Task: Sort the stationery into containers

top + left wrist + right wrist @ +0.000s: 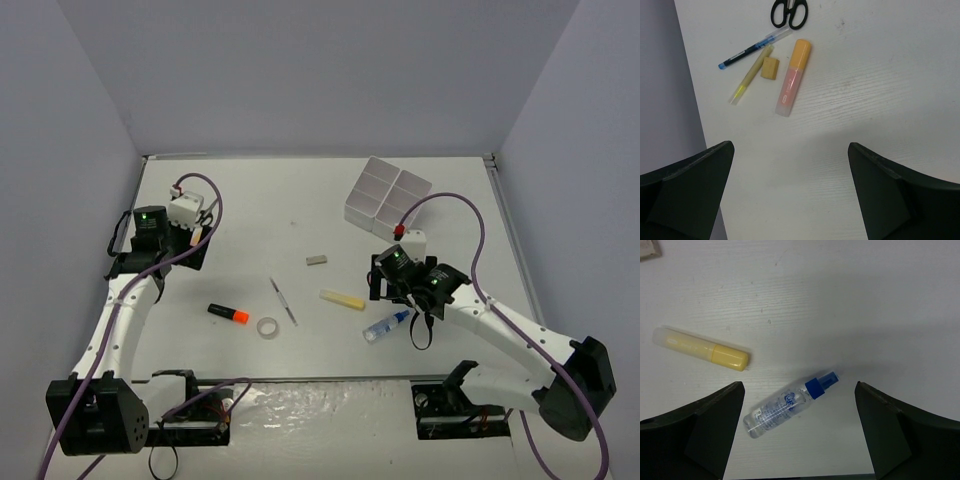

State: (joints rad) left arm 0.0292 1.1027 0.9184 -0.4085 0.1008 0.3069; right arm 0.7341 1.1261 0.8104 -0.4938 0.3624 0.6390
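Observation:
The white six-compartment tray stands at the back right. On the table lie a small grey block, a thin grey stick, a yellow bar, a black marker with an orange cap, a clear tape ring and a blue-capped bottle. My right gripper is open and empty, above the bottle, which lies flat between its fingers, with the yellow bar to the left. My left gripper is open and empty at the far left.
The left wrist view shows more items ahead of the left gripper: black scissors, a blue pen, a thin yellow highlighter, a small yellow eraser and a pink tube with an orange cap. The table's left edge is close.

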